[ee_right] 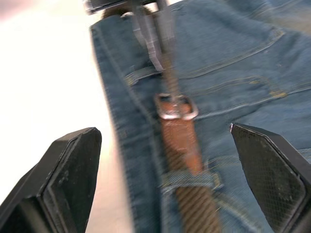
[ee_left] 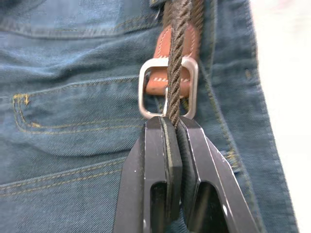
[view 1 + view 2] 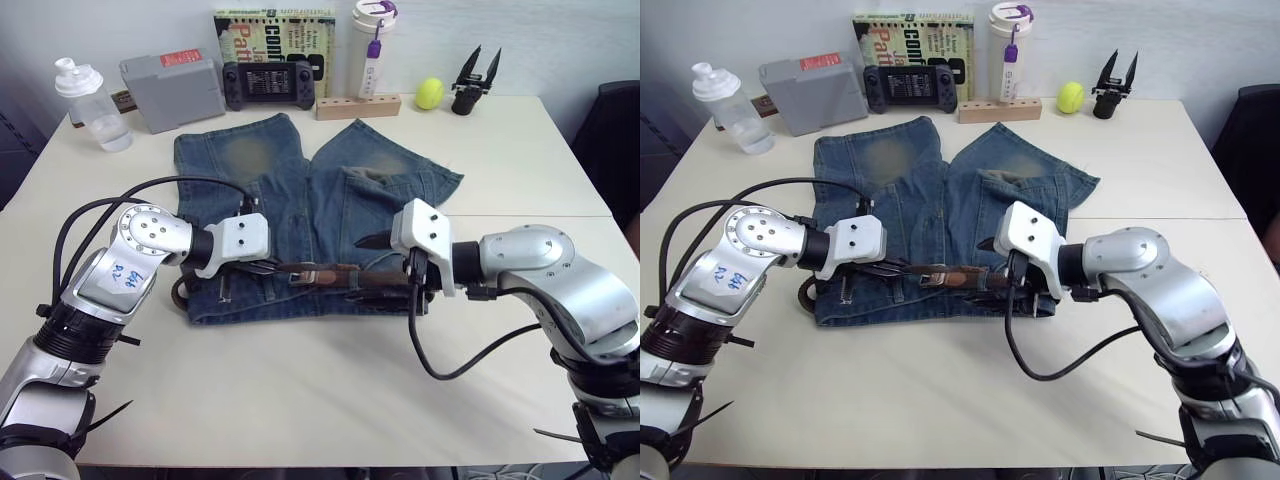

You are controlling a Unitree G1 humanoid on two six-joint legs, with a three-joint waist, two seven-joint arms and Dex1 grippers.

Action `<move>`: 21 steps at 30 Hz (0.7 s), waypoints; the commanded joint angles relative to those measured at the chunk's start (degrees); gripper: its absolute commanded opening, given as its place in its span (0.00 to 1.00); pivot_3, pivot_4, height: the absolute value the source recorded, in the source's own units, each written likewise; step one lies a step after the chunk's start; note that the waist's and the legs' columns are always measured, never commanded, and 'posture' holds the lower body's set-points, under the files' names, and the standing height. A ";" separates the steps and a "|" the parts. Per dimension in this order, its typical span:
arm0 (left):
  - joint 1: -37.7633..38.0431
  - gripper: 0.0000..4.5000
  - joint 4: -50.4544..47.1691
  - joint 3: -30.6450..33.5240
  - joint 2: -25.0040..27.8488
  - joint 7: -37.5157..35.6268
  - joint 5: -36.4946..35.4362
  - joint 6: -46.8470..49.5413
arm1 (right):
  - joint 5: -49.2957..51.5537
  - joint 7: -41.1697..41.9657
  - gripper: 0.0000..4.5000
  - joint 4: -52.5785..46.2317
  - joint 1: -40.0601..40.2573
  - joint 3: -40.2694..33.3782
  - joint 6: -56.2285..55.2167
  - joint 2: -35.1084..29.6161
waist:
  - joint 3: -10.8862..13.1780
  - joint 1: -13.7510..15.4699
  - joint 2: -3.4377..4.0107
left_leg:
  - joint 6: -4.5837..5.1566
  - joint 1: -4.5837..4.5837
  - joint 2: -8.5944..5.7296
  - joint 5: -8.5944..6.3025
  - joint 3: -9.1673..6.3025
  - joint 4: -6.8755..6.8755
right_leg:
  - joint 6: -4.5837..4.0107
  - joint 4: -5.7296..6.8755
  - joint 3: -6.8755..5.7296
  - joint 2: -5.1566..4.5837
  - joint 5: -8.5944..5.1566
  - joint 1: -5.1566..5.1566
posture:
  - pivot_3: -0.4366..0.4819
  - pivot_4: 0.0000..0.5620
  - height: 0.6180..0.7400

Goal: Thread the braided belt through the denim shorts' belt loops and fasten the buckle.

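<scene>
The denim shorts [image 3: 330,200] lie flat on the table with the waistband toward me. Along that waistband runs the braided belt [image 3: 335,272], passing under a belt loop [image 1: 189,180]. My left gripper [image 2: 170,121] is shut on the dark woven strap right at the silver buckle [image 2: 145,92]; the strap runs through the frame over a tan leather piece. My right gripper [image 1: 164,130] is open wide, hovering over the belt just right of the buckle, one finger on each side of the strap. At the shorts' left edge the belt curls out of the waistband.
Along the table's far edge stand a water bottle [image 3: 90,105], a grey box [image 3: 172,92], a game controller [image 3: 268,82], a book [image 3: 275,35], a white tumbler [image 3: 372,45], a wooden block [image 3: 358,105], a yellow-green ball [image 3: 430,93] and a black spare gripper [image 3: 475,80]. Bare table [image 3: 320,380] lies in front.
</scene>
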 commanded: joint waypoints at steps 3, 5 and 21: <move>-1.94 0.02 0.69 -0.35 -2.56 -1.52 2.60 -1.61 | -3.71 -2.24 1.00 -3.60 -0.22 2.09 -6.61 0.91 | 0.00 0.05 0.00 | 0.02 -0.05 0.01 0.01 -0.02 0.03 | 0.00 0.00 -0.01 0.00 0.00 -0.01 | 0.48 0.27 0.65; -2.15 0.02 0.43 -0.35 -3.34 -1.92 2.98 -1.29 | -5.89 -3.17 1.00 -2.04 -0.85 3.74 -8.88 2.06 | 0.00 0.06 -0.01 | 0.05 -0.10 0.00 0.02 -0.02 0.09 | 0.00 0.00 -0.04 -0.01 0.00 0.00 | 0.48 0.27 0.65; -3.76 0.00 0.09 1.89 -4.19 -2.70 4.52 -0.28 | -12.52 -3.67 0.21 9.65 -2.35 7.26 -13.29 6.13 | 0.00 0.09 0.00 | 0.16 -0.15 0.00 -0.01 -0.10 0.63 | 0.00 0.43 -0.18 -0.02 0.00 0.14 | 0.48 0.27 0.65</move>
